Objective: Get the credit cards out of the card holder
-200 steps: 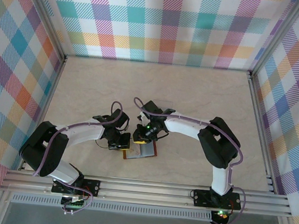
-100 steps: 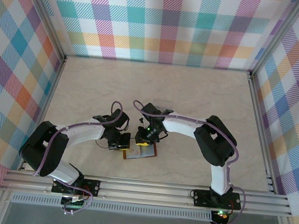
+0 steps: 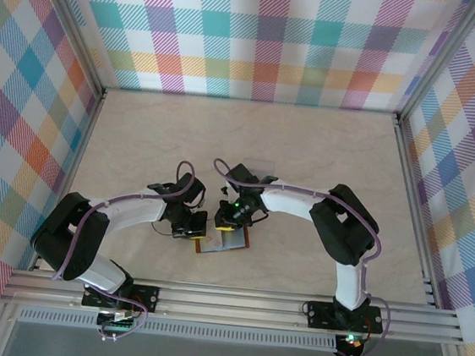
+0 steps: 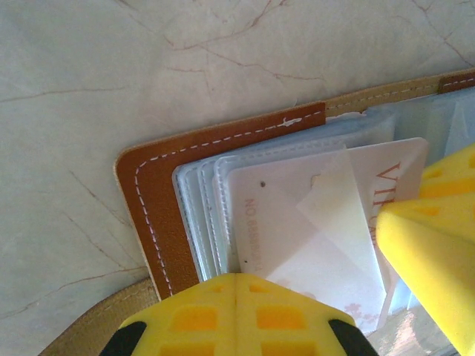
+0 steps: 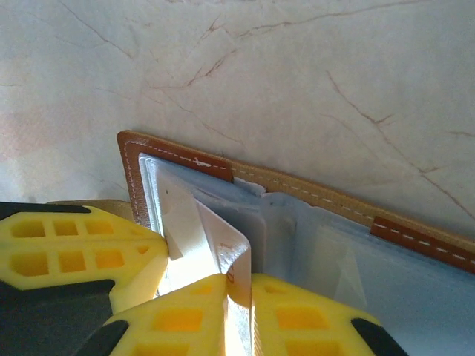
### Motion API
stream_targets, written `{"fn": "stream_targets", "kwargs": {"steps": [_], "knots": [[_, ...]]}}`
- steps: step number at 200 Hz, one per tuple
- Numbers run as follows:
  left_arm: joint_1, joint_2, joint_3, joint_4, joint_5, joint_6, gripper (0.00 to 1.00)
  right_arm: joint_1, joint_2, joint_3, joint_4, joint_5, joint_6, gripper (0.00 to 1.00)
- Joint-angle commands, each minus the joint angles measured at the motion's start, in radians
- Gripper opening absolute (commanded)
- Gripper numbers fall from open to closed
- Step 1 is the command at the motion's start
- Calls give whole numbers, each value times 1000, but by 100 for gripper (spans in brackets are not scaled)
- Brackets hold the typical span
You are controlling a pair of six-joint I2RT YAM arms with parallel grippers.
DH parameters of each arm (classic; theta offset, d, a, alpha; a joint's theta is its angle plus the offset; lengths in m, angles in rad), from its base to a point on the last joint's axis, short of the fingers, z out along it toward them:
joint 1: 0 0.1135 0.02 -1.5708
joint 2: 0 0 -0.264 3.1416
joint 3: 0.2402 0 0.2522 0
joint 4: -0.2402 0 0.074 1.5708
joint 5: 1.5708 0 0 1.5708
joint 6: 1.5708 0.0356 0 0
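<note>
Card withdrawal is in hand. The card holder (image 3: 224, 243) lies open on the counter (image 3: 308, 151). The right tool (image 5: 239, 291) is clamped on a credit card (image 5: 226, 256) in the holder; the left tool (image 4: 236, 288), fingers together, is set at the holder's edge. A straight outward pull is judged to be called for next.

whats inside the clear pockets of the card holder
A whitish credit card with red lettering shows through the top pocket of the card holder. More sleeves are stacked beneath, their contents covered. Yellow fingers hide the card's lower edge.
</note>
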Motion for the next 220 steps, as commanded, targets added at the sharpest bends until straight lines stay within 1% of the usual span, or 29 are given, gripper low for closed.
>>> {"fn": "stream_targets", "kwargs": {"steps": [1,26,78,122,148,220], "knots": [[-16,37,-19,-25,-33,8,4,1,-30,-17,45,-49,21,12],[-16,34,-17,-31,-36,9,4,1,-28,-13,11,-18,4,10],[-17,35,-15,-36,-38,10,4,1,-40,37,-202,190,-99,7],[-19,34,-12,-40,-38,10,4,1,-54,63,-285,274,-139,6],[-19,27,-12,-42,-40,10,4,1,-65,76,-318,306,-148,5],[-19,32,-10,-38,-38,10,5,3,-74,86,-334,302,-147,3]]}}
